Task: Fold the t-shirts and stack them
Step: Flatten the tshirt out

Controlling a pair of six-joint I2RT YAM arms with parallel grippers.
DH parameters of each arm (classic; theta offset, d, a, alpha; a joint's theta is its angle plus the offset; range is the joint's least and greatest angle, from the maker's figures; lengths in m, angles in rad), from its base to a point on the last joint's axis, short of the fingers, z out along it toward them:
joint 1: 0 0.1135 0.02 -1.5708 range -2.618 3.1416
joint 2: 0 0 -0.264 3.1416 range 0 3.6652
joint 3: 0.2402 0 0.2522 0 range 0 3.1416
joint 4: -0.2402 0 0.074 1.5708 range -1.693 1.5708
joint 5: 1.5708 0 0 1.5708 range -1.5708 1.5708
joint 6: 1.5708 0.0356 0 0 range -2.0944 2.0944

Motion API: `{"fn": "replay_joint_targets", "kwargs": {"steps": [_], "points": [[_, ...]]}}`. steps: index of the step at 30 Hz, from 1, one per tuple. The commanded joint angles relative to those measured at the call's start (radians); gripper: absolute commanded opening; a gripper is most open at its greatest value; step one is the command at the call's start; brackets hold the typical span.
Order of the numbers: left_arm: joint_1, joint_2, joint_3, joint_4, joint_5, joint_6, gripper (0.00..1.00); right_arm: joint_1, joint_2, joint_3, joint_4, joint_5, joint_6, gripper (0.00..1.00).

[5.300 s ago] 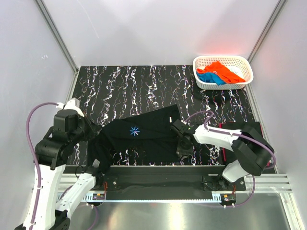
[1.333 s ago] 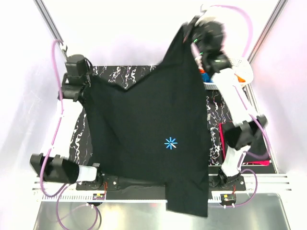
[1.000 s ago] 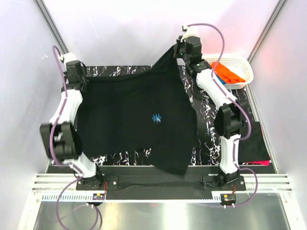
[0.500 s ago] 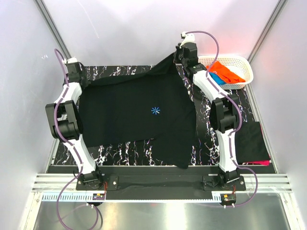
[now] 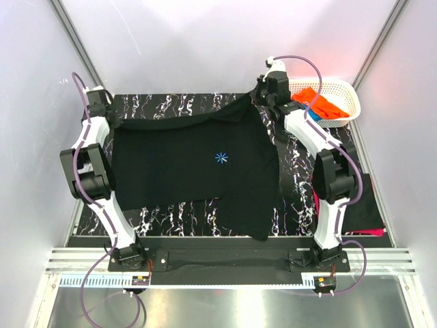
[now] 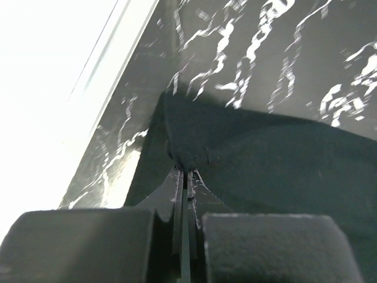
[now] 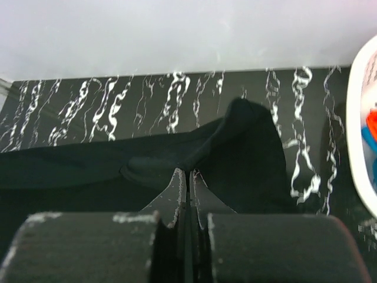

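Observation:
The large black t-shirt (image 5: 194, 160) lies spread over the marbled table, its blue starburst mark (image 5: 220, 158) facing up. My left gripper (image 5: 113, 122) is shut on the shirt's far left corner, low over the table. In the left wrist view the pinched black cloth (image 6: 188, 147) bunches just beyond the left gripper (image 6: 187, 172). My right gripper (image 5: 260, 98) is shut on the far right corner, which it holds slightly raised. The right wrist view shows the right gripper (image 7: 187, 172) with a black fold (image 7: 235, 135) rising from its tips.
A white lattice basket (image 5: 348, 87) at the far right holds an orange t-shirt (image 5: 321, 102) and a blue one (image 5: 308, 115). Its rim (image 7: 360, 147) shows in the right wrist view. A folded black shirt (image 5: 362, 198) with a magenta edge (image 5: 369, 231) lies at the near right.
Both arms carried the hanging black t-shirt toward the far side and lowered it. It went from held high to lying mostly flat; the right corner dropped lower in the last half second.

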Motion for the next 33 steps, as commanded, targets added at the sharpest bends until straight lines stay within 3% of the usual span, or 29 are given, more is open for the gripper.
{"fn": "replay_joint_targets", "kwargs": {"steps": [1,16,33], "points": [[0.013,0.006,0.045,-0.065,-0.011,0.044,0.0,-0.006,-0.116,-0.051,0.007,-0.028,0.044,0.0],[0.033,0.072,0.091,-0.245,-0.026,0.033,0.0,-0.006,-0.214,-0.161,-0.139,-0.102,0.133,0.0],[0.065,0.11,0.08,-0.269,-0.068,0.042,0.0,-0.004,-0.251,-0.238,-0.189,-0.124,0.171,0.0]]}}
